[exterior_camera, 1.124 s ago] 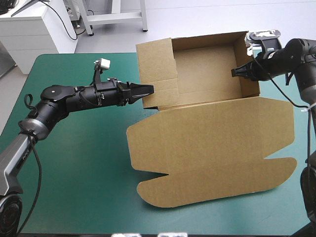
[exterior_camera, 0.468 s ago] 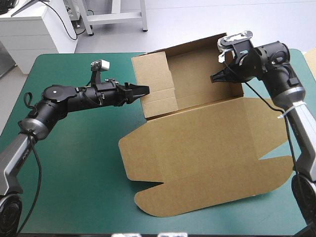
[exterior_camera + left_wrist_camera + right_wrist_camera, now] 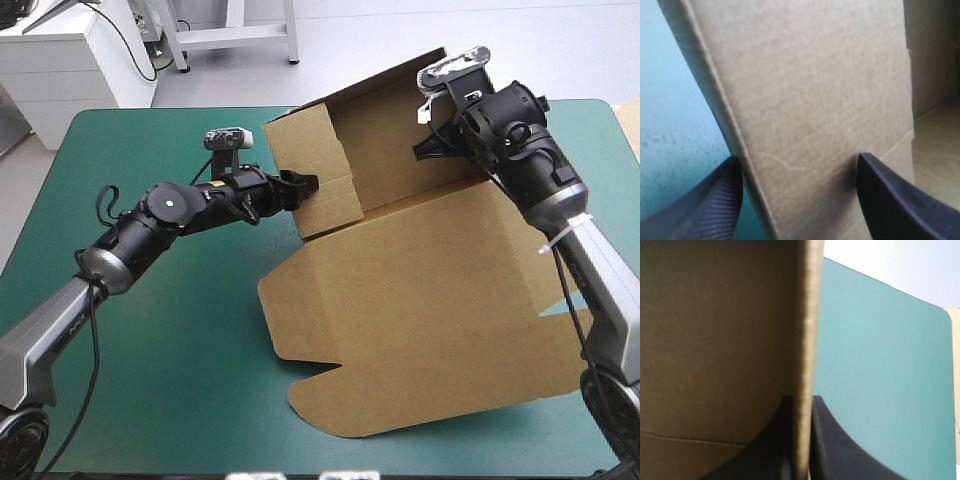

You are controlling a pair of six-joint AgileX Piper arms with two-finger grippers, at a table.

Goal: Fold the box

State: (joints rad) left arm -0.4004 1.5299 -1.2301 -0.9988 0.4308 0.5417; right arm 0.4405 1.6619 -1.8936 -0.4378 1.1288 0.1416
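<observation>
The box (image 3: 420, 300) lay mid-table (image 3: 150, 380), its tray end tipped up toward the far edge and its lid flat. The right end effector (image 3: 424, 150) pinched the right wall. The left end effector (image 3: 303, 187) stood wide, astride the left wall. To my eye it should clamp squarely before any tucking.

I could read no text, label, brand, number or sign in any of my three views; the box (image 3: 420, 300) showed me only plain brown board.
</observation>
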